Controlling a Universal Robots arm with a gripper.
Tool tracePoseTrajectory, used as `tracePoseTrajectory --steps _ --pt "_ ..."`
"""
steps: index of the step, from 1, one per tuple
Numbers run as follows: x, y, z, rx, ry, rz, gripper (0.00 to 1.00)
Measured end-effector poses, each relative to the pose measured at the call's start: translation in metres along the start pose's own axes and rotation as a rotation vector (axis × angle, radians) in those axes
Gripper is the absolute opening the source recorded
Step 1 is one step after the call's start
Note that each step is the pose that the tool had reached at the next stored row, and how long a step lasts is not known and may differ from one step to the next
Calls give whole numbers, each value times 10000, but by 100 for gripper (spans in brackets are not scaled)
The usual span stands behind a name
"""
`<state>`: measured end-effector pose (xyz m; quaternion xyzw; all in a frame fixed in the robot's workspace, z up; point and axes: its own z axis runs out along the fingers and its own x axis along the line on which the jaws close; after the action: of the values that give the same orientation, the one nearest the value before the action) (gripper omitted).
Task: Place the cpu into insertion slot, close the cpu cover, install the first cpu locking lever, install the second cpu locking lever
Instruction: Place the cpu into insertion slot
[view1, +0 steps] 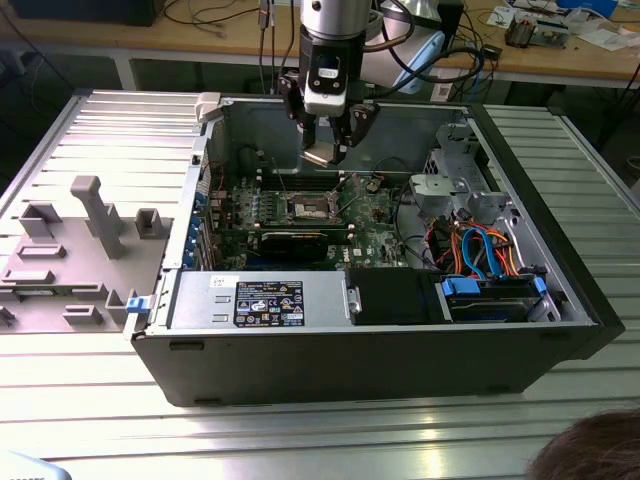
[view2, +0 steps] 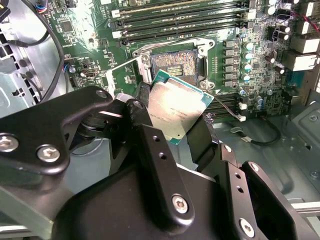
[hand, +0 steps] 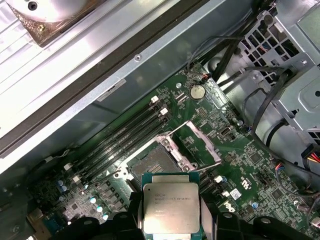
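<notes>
The tool (view1: 325, 152) pinches the cpu (hand: 171, 210) by its edges, held above the uncovered insertion slot (hand: 150, 164)

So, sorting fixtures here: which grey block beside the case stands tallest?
The T-topped post in the exterior view; the blocks around it sit much lower.

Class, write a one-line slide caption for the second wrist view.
End effector grips the cpu over the green motherboard, insertion slot open and empty.
</notes>
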<state>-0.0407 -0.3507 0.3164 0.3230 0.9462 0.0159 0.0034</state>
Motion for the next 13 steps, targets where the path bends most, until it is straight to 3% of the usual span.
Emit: tracePoseTrajectory --steps 13 --pt "0 0 1 13 -19 239 55"
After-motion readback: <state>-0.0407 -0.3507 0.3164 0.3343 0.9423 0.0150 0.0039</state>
